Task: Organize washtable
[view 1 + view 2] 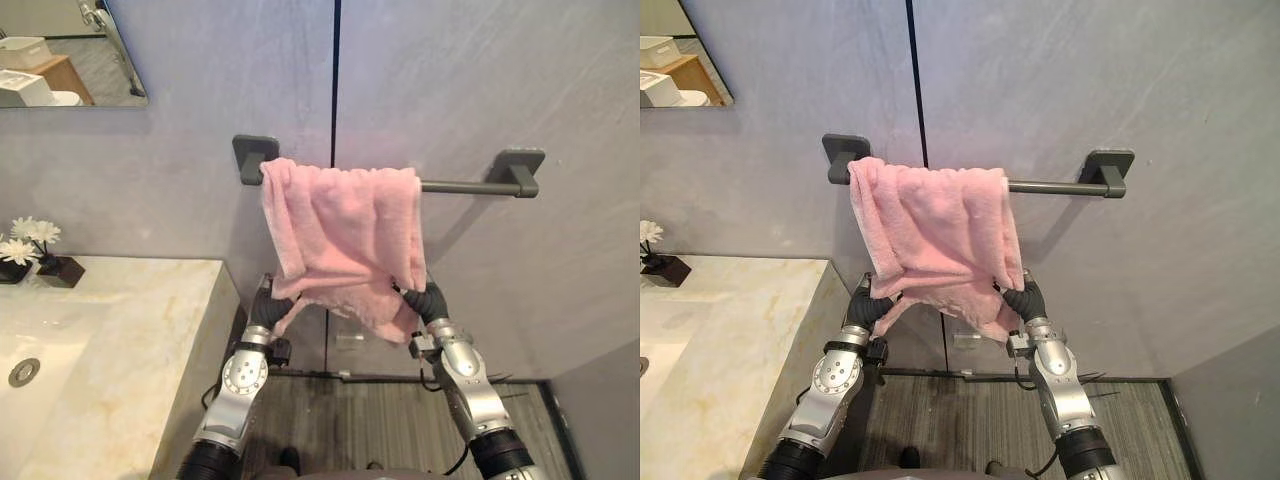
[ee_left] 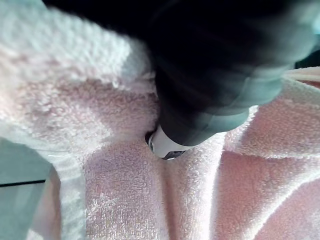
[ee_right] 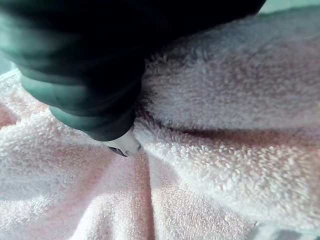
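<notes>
A pink towel (image 1: pixel 345 225) hangs bunched over the left half of a dark grey wall bar (image 1: pixel 470 186), with folds trailing lower on the right side. My left hand (image 1: pixel 268 308) reaches up into the towel's lower left edge. My right hand (image 1: pixel 428 300) is pushed into its lower right corner. In the left wrist view the dark cover of the left hand (image 2: pixel 220 75) is buried in pink terry cloth (image 2: pixel 125 190). The right wrist view likewise has the right hand (image 3: pixel 85 70) sunk into towel folds (image 3: pixel 225 125).
A marble washtable (image 1: pixel 130 340) with a sink drain (image 1: pixel 24 372) lies at the left, its edge close to my left arm. White flowers in a dark pot (image 1: pixel 40 250) stand at its back. A mirror (image 1: pixel 60 50) hangs above. Grey plank floor (image 1: pixel 360 420) lies below the bar.
</notes>
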Robot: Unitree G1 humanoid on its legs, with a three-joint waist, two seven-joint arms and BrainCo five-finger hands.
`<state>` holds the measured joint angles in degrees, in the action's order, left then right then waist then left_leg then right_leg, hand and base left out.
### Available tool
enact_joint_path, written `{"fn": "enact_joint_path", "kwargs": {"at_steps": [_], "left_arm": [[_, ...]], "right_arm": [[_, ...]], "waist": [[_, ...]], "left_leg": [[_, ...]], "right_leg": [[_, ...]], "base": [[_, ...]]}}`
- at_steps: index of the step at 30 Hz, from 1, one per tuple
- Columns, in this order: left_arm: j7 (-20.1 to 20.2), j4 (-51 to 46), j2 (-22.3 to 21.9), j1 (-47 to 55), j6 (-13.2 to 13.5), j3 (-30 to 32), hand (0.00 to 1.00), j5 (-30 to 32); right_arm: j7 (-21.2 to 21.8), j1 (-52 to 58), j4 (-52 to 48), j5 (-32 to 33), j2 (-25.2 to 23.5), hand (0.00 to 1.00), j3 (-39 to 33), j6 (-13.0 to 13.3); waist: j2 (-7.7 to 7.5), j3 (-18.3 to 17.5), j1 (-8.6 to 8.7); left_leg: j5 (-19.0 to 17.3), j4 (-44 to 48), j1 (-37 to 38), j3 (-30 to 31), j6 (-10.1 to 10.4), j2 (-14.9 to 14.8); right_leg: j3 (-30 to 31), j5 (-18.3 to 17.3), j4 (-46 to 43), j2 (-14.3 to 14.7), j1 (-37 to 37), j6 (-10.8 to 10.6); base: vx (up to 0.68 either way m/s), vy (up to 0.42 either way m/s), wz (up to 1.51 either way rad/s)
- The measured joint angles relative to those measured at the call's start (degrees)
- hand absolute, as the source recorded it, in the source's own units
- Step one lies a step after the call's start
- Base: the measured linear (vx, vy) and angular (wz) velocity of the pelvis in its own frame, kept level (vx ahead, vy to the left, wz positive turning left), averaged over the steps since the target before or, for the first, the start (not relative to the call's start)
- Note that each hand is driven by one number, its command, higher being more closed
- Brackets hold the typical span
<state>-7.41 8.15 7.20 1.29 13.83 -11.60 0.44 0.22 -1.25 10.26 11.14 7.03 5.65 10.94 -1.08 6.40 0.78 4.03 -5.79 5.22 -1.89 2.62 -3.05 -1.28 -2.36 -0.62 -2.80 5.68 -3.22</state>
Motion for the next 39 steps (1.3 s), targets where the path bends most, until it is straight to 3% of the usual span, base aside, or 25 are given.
{"fn": "enact_joint_path", "kwargs": {"at_steps": [8, 16, 20, 21, 24, 25, 39], "left_arm": [[2.3, -0.1, -0.9, 0.0, -0.1, -1.5, 1.0, 0.0], [2.3, 7.5, -1.1, -0.2, -0.2, -1.3, 1.0, 0.0], [2.3, 10.1, -2.0, -0.1, -0.5, 0.1, 1.0, 0.0], [2.3, 10.5, -2.5, 0.0, -0.6, 0.7, 1.0, 0.0], [2.3, 10.6, -2.9, 0.6, -0.9, 1.7, 1.0, 0.0], [2.3, 10.6, -3.1, 1.1, -0.9, 2.4, 0.0, 0.0], [0.9, 10.5, -3.2, 3.3, -1.1, 4.3, 0.0, -6.1]], "right_arm": [[0.0, 1.6, -0.3, -0.5, -1.4, 1.0, -3.6, 0.1], [0.0, -0.3, 4.4, -0.9, -3.7, 1.0, -4.0, 0.2], [0.0, -0.6, 5.3, -4.4, -4.1, 1.0, -4.0, 0.4], [0.0, -0.7, 5.4, -5.5, -4.2, 0.0, -4.0, 0.6], [-0.1, -0.7, 6.8, -6.9, -4.3, 0.0, -4.2, 1.5], [-0.1, -0.7, 7.3, -7.2, -4.3, 0.0, -4.3, 1.5], [-4.5, 0.8, 8.7, -7.2, -6.4, 0.0, -9.1, 1.0]], "waist": [[0.01, 0.0, 1.63], [0.35, 0.0, 1.53], [1.14, 0.1, 1.57], [1.48, 0.0, 1.6], [2.01, -0.3, 1.61], [2.17, -0.4, 1.63], [1.93, -0.3, 1.53]], "left_leg": [[-0.4, 0.3, 0.0, -0.6, -0.3, 0.4], [-0.4, 0.3, 0.7, -0.8, -0.3, 0.5], [-0.6, -0.1, 1.2, -0.8, 0.0, 0.5], [-0.6, -0.1, 1.3, -0.8, -0.1, 0.5], [-0.6, -0.1, 1.3, -0.9, -0.1, 0.4], [-0.6, -0.1, 1.2, -0.9, -0.1, 0.4], [-0.8, 0.2, 1.4, -0.6, 0.1, 0.2]], "right_leg": [[0.4, 0.0, 0.0, 0.2, 0.2, 0.0], [0.5, 0.0, -0.2, 0.3, 0.7, 0.1], [0.7, 0.0, -0.1, 0.2, 1.0, 0.0], [0.7, 0.0, -0.1, 0.2, 1.0, 0.0], [0.7, -0.1, 0.3, 0.3, 1.0, -0.2], [0.7, -0.1, 0.6, 0.4, 1.1, -0.2], [0.0, 0.1, 1.6, 0.6, 2.4, 0.2]], "base": [[0.03, -0.006, -0.03], [-0.01, -0.004, 0.0], [-0.06, 0.0, -0.01], [-0.06, -0.004, -0.01], [-0.03, -0.005, 0.0], [0.0, 0.0, 0.0], [0.03, -0.009, 0.02]]}}
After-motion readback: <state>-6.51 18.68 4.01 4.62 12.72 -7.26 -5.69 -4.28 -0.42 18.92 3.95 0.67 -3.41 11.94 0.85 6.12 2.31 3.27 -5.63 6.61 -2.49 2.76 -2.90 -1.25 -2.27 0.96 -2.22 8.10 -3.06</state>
